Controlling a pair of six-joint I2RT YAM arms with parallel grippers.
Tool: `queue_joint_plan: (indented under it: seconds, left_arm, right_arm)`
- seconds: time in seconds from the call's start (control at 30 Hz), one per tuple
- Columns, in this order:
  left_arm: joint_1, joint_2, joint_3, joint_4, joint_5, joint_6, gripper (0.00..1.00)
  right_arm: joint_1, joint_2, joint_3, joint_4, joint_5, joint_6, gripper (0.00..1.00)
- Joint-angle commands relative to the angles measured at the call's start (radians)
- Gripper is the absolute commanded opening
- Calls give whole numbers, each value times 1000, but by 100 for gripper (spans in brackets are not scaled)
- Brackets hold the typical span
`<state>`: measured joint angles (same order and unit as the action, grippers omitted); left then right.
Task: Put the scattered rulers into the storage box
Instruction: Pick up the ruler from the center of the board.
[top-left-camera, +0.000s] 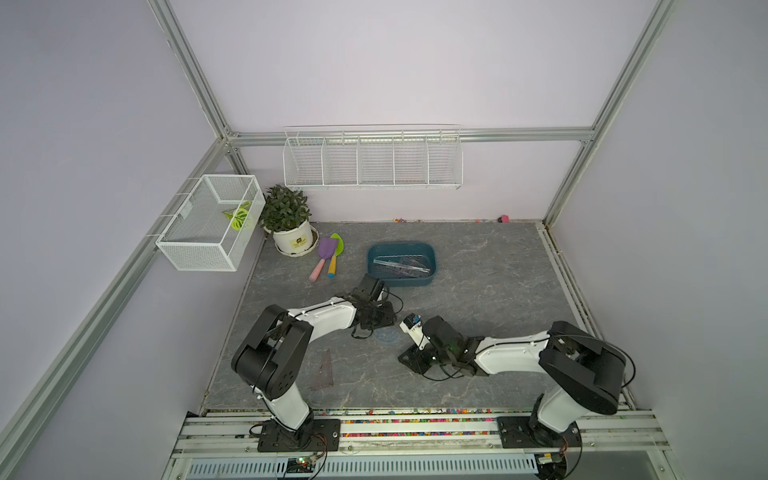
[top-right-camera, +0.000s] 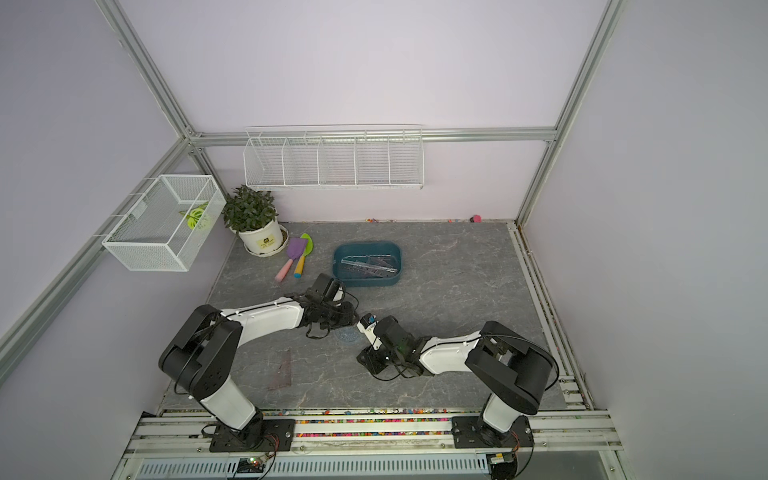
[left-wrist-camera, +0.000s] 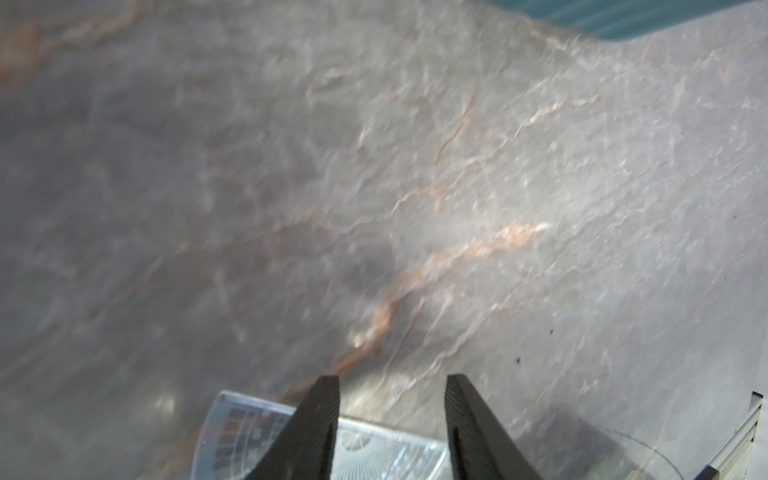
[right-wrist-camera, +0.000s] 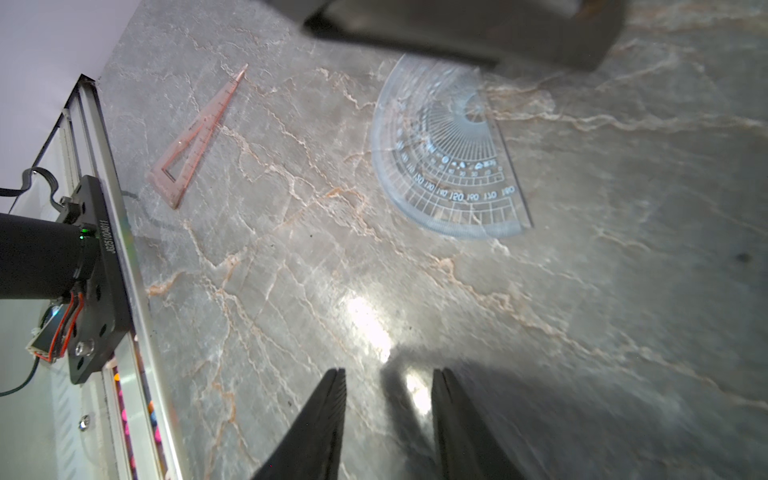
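I was at the pick-up step: my left gripper (left-wrist-camera: 392, 378) hung over the protractor (right-wrist-camera: 449, 166), jaws part open and empty, on my side of the storage box (top-left-camera: 409, 281) and near it. My right gripper (right-wrist-camera: 388, 372) was likewise part open, holding nothing. Next, I judged, that thin flat piece needed one edge lifted. A triangle (top-left-camera: 324, 372) lay farther from the box. The rulers (top-left-camera: 401, 266) inside overlapped beyond counting, and my left wrist view was blurred.

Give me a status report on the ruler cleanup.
Grippers: left gripper open above protractor; right gripper open, empty. On table: protractor, triangle ruler; several rulers in storage box. Path to box looks unobstructed.
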<state>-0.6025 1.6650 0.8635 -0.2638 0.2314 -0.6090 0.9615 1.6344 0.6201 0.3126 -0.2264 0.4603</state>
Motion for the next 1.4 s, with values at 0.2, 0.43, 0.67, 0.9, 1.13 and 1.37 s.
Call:
queue_joint_plan:
  seconds: [0.2,0.43,0.67,0.9,1.13,1.37]
  left_arm:
    - [-10,-134,-194,-91,-46,-100,46]
    - [-9,-231,-242,-143,-134,-141,47]
    - [-10,-267,-304,-81,-83,-174,47]
    - [-10,-363,-347,-36,-45,-197,47]
    - [-5,-369,-369,35,14,-196,37]
    - [28,-369,-371,51,33,-190,33]
  right_arm:
    - [7,-20,-13,20,-30,2,39]
    - [63,17,50,-36,-39,-40,38]
    - [63,56,87,-44,-32,-39,36]
    - [-10,50,107,15,-95,23,18]
    - [-56,162,194,54,-157,69,8]
    - [-64,200,216,33,-149,68,6]
